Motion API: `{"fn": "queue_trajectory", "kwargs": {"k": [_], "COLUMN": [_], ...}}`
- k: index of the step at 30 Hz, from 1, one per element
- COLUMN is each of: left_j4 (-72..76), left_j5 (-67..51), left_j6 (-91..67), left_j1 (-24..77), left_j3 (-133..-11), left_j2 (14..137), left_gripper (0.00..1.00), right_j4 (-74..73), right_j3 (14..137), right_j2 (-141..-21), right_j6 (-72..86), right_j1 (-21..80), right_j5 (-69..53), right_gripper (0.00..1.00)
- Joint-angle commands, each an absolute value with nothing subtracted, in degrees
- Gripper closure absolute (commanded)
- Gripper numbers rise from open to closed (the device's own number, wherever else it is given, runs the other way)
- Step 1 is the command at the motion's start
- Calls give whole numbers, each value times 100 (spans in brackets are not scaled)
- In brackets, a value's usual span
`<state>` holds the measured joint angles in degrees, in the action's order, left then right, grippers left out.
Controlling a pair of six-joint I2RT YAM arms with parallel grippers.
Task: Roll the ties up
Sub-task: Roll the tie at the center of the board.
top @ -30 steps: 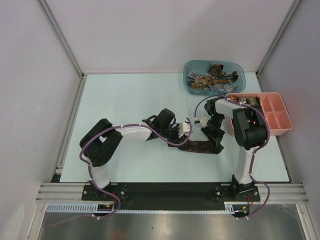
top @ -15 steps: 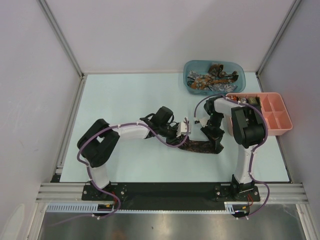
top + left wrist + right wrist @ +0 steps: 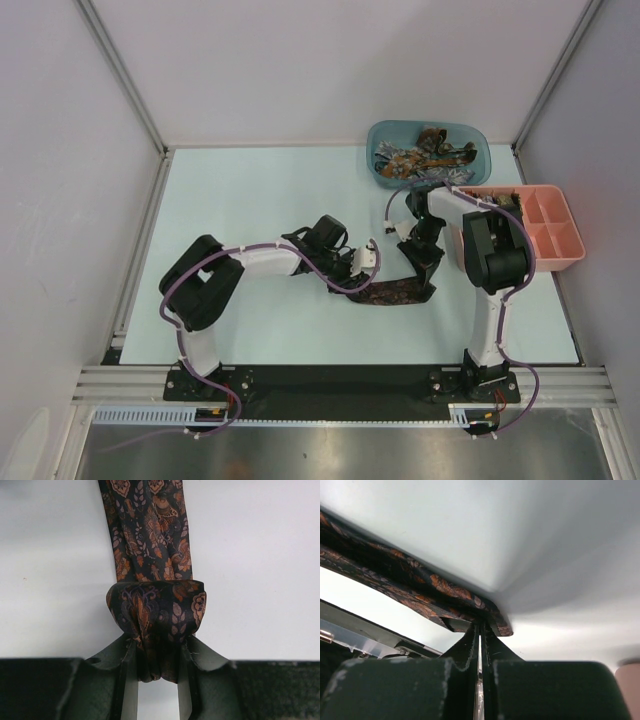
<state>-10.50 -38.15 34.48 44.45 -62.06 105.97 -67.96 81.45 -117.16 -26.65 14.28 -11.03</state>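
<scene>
Mid-table, top view: dark patterned tie [image 3: 395, 293] lies flat betw. the two grippers, L gripper [image 3: 362, 270] at its 9 o'clock end, R gripper [image 3: 428, 283] at its 3 o'clock end. More ties [image 3: 425, 155] sit piled in the blue tub [image 3: 484, 150] at 1 o'clock, w/ the pink tray [image 3: 548, 212] at 3. Task looks early, most still to do. Vs. a sec ago: R arm's wrist has drawn toward 12 and the tie's flat stretch sits slightly more toward 9; L arm approx. the same.

L wrist view: fingers [image 3: 129, 690] clamp a small roll [image 3: 155, 607], prob. only a turn or two. Rest of the tie runs off to 12, unrolled.

R wrist view: fingers [image 3: 467, 647] pinched tight together on the tie's edge.
</scene>
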Motion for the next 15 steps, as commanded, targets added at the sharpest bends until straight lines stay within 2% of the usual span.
{"fn": "queue_trajectory", "kwargs": {"k": [1,9,10,12,15], "left_j4": [-1292,-1766,-1810,-1854,-1916], "left_j5": [-3920,-3088,-2981,-2752,-2506], "left_j6": [3621,3894,3894,3850,3771], "left_j1": [4377,4579,4614,4719,4816], "left_j3": [-6328,-6583,-6600,-6618,-6671], "left_j2": [10591,10810,10837,10898,10977], "left_gripper": [95,95,95,94,94], "right_j4": [-6724,-6600,-6705,-6846,-7057], "right_j3": [8306,8191,8287,8480,8824], "right_j2": [-11882,-11928,-11857,-11690,-11365], "right_j6": [-2733,-2698,-2690,-2611,-2426], "right_j1": [1433,1407,1398,1354,1240], "right_j5": [-932,-922,-1053,-1256,-1914], "right_gripper": [100,98,90,84,65]}}
